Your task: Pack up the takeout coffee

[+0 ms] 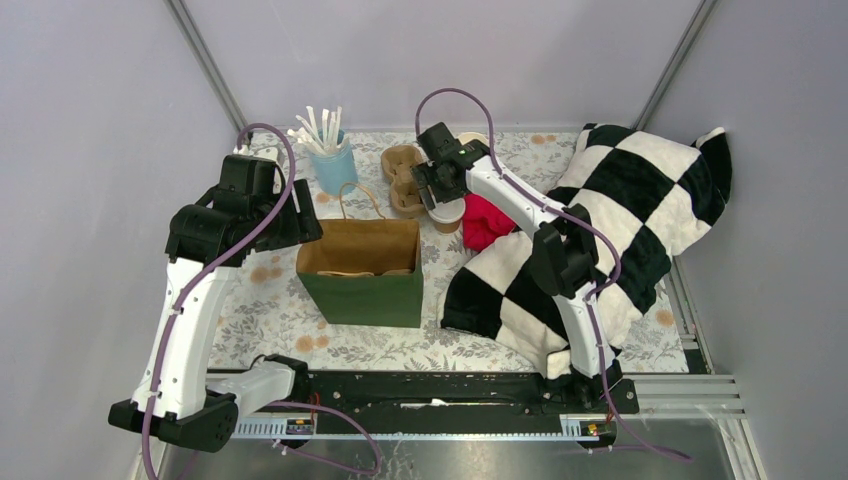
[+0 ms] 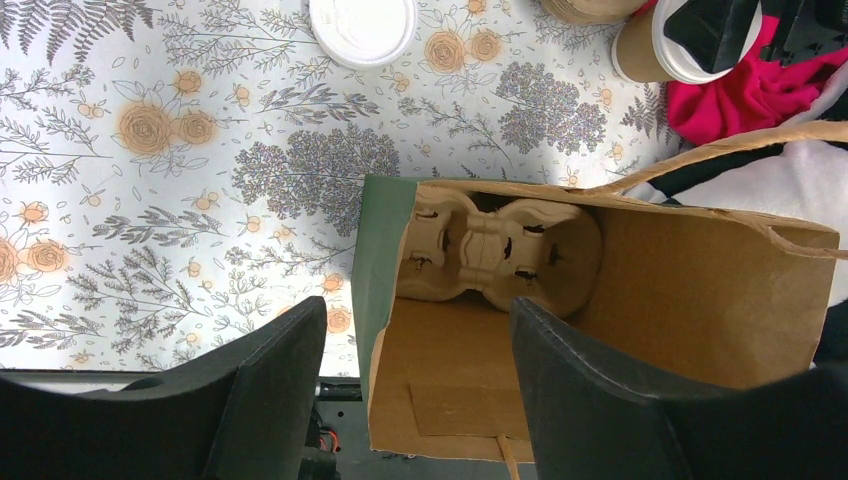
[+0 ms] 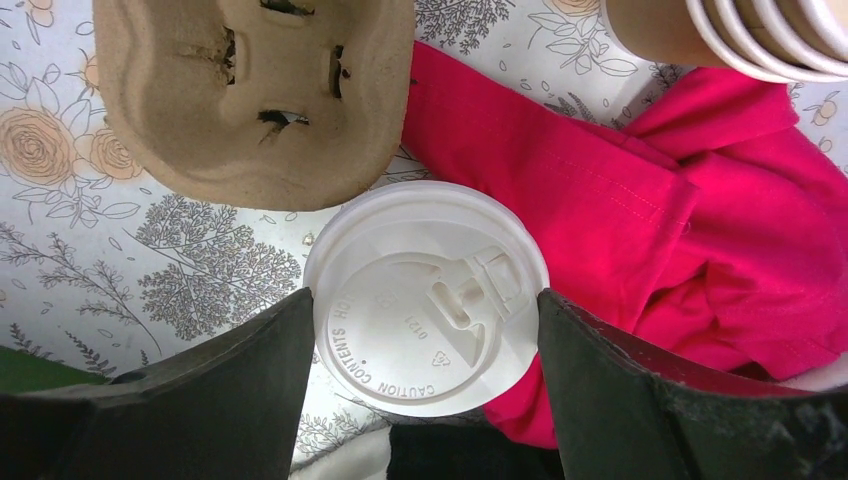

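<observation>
**A:** Where is the takeout coffee (image 3: 425, 325)?

**B:** It's standing on the desk (image 1: 290, 340), lid on, near the centre. So it isn't packed yet. A pulp cup carrier (image 3: 250, 100) touches it on the left and a red cloth (image 3: 650, 200) on the right.

**A:** What's done, then?

**B:** Judging by how things lie, the preparation is. The paper bag (image 1: 362, 270) stands open left of the centre of the desk, nearer the near edge than the cup. A second carrier (image 2: 500, 245) already lies at its bottom. What's left is lifting the cup, carrying it to the bag and seating it in that carrier.

**A:** And the right tool (image 3: 425, 330)?

**B:** It's spread as wide as the lid, one finger on each side, and both pads meet the rim. I judge it has hold of the cup, though I can't tell how firmly. The cup doesn't look lifted.

**A:** The left tool (image 2: 415, 310)?

**B:** It's wide open and holds nothing. It hangs above the bag's left wall, one finger over the bag's inside and the other over the desk. I see no contact with the paper.

**A:** Anything else nearby?

**B:** There's a stack of lidless cups (image 3: 740, 30) toward the far edge, a loose lid (image 2: 362, 28), and a checkered blanket (image 1: 620, 220) along the right edge.
</observation>
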You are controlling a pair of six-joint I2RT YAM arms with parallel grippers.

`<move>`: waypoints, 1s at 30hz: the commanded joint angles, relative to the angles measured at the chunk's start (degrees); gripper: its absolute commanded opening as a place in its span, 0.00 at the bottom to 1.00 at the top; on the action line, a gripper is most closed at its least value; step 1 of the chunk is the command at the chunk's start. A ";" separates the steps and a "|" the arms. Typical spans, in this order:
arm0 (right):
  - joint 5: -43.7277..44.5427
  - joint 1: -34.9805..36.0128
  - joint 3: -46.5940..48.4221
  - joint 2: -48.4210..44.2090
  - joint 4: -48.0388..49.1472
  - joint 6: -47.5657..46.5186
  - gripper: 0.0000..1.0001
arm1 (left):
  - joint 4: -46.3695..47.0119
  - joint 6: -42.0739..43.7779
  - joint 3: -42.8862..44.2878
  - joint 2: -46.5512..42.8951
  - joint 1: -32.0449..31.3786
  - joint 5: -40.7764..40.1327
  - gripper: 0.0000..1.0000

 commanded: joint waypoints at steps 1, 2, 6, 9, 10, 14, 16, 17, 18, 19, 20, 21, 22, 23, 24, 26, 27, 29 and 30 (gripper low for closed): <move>1.82 -0.30 -0.86 -6.96 0.25 1.07 0.75 | 1.61 -1.07 0.65 -1.30 -0.06 -1.28 0.73; 1.78 -0.28 -1.57 -8.01 0.76 1.35 0.75 | 1.37 -1.30 0.82 -1.19 -0.01 -1.69 0.73; 0.44 -0.29 -4.54 -11.69 1.93 2.40 0.74 | 0.39 -1.82 1.10 -0.82 0.01 -2.82 0.73; 0.06 -0.23 -5.11 -13.85 0.67 3.25 0.74 | 0.13 -2.22 1.65 -0.58 0.00 -3.25 0.74; 0.02 -0.29 -5.27 -14.80 0.08 3.41 0.74 | 0.02 -2.20 1.96 -0.45 0.01 -3.32 0.74; -1.61 -0.26 -4.82 -19.32 -3.07 2.27 0.74 | 0.02 -1.60 2.27 0.18 0.00 -3.23 0.71; -1.60 -0.30 -2.89 -21.19 -6.60 2.15 0.74 | 0.08 -1.08 1.89 0.40 0.06 -3.24 0.67; -1.78 -0.29 -2.38 -22.45 -8.02 2.01 0.74 | 0.00 -0.88 1.71 0.54 0.02 -3.35 0.65; -2.19 -0.30 -2.07 -23.89 -9.14 1.97 0.74 | -0.06 -0.78 1.46 0.55 0.05 -3.58 0.63; -2.37 -0.30 -1.95 -25.42 -10.00 2.08 0.74 | 0.05 -0.83 1.02 0.56 0.01 -3.81 0.63; -2.65 -0.30 -1.96 -27.11 -10.73 2.19 0.74 | 0.17 -0.72 0.65 0.50 0.00 -3.90 0.63; -3.27 -0.30 -1.87 -28.66 -11.37 2.22 0.73 | 0.41 -0.49 0.19 0.48 0.00 -3.72 0.63; -4.43 -0.26 -1.78 -30.22 -12.24 2.22 0.73 | 0.55 -0.35 -0.20 0.52 0.01 -3.62 0.63; -5.52 -0.29 -1.64 -31.61 -12.91 2.18 0.73 | 0.77 -0.31 -0.49 0.56 0.05 -3.63 0.63; -6.95 -0.26 -1.55 -32.89 -13.46 2.07 0.72 | 1.14 -0.13 -0.92 0.48 0.01 -3.76 0.63; -9.75 -0.30 -1.44 -35.36 -14.08 1.77 0.70 | 1.95 0.47 -1.99 0.61 0.04 -4.06 0.62; -12.28 -0.30 -1.51 -36.66 -14.07 1.58 0.69 | 2.21 0.70 -2.43 0.72 0.03 -4.20 0.62; -16.58 -0.27 -2.11 -39.57 -13.33 0.53 0.68 | 2.88 1.39 -3.14 0.94 0.01 -4.75 0.61; -18.59 -0.22 -2.63 -40.83 -12.72 0.16 0.68 | 3.34 1.69 -3.45 1.02 0.01 -5.21 0.60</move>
